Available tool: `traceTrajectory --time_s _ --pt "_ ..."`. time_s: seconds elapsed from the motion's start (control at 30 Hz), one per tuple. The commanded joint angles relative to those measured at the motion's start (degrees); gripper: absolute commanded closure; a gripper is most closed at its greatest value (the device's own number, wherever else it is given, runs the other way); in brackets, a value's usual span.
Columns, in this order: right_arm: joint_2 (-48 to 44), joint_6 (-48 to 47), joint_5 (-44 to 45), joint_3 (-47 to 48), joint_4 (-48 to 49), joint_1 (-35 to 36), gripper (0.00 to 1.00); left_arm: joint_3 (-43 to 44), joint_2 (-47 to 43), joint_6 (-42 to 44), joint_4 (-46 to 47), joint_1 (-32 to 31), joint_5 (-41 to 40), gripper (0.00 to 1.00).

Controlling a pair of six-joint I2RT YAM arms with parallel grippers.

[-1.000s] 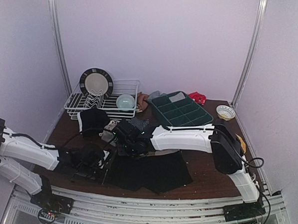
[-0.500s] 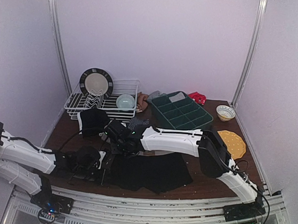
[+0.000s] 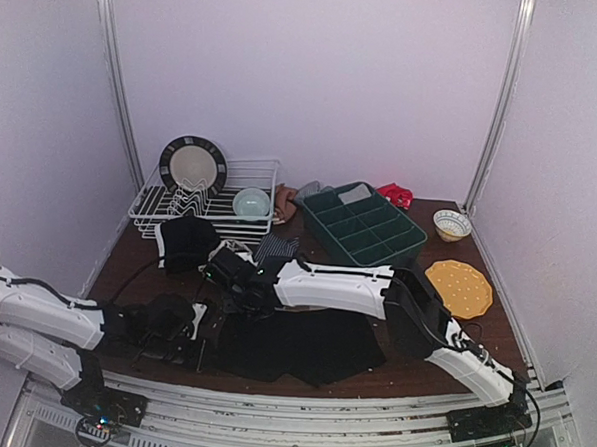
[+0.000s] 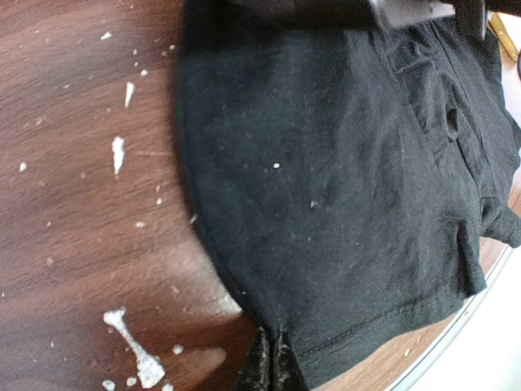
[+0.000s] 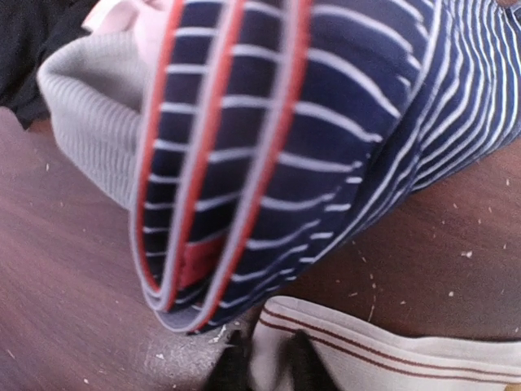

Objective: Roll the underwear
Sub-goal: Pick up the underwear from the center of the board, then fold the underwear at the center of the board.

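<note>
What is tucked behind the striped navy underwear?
A grey ribbed garment pokes out behind the striped underwear, with pink cloth above it. The rest of both is covered.

A: How do we record the left arm [image 3: 49,311]?
B: We log it reaching in from the left edge, low and nearly level. The left pincer [image 3: 178,329] has its fingertips pressed together.
A: And the right arm [image 3: 335,284]?
B: We log it bent at the elbow, forearm stretched leftward across the middle. The right pincer [image 3: 228,272] shows its fingers [image 5: 230,371] narrowly apart; whether they clamp, we cannot tell.
</note>
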Motion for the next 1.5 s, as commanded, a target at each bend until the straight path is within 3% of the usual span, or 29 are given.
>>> traceTrajectory --time_s 0.0,0.07,0.2,0.53,0.9,1.3,1.47 --pt "-0.30 0.86 -1.66 -1.61 -1.10 0.05 0.92 -1.27 -2.49 -0.06 -3.07 -0.29 -0.15 1.00" --pt "-2.46 0.71 -2.77 -3.24 0.61 0.15 1.00 -1.03 -4.68 0.38 -5.29 -0.37 -0.88 1.00" --pt "-6.61 0.27 -5.21 -6.31 2.72 0.48 1.00 0.11 -8.72 1.88 -9.73 -0.62 -1.75 1.00" --pt "-27.14 1.98 -15.89 -33.91 22.34 -0.72 1.00 9.95 -12.36 4.11 -18.70 -7.50 -2.76 1.00" --pt "-39.14 0.57 -21.05 -49.69 26.55 -4.72 1.00 25.37 2.62 4.25 -21.30 -16.59 -9.61 1.00" --pt "-52.54 -4.27 -19.32 -64.81 19.90 -13.34 1.00 39.92 20.07 4.65 -16.69 -19.28 -8.77 1.00" --pt "-51.49 -8.57 -21.61 -64.12 17.81 -16.38 1.00 45.48 26.74 5.02 -15.20 -19.26 -9.08 1.00"
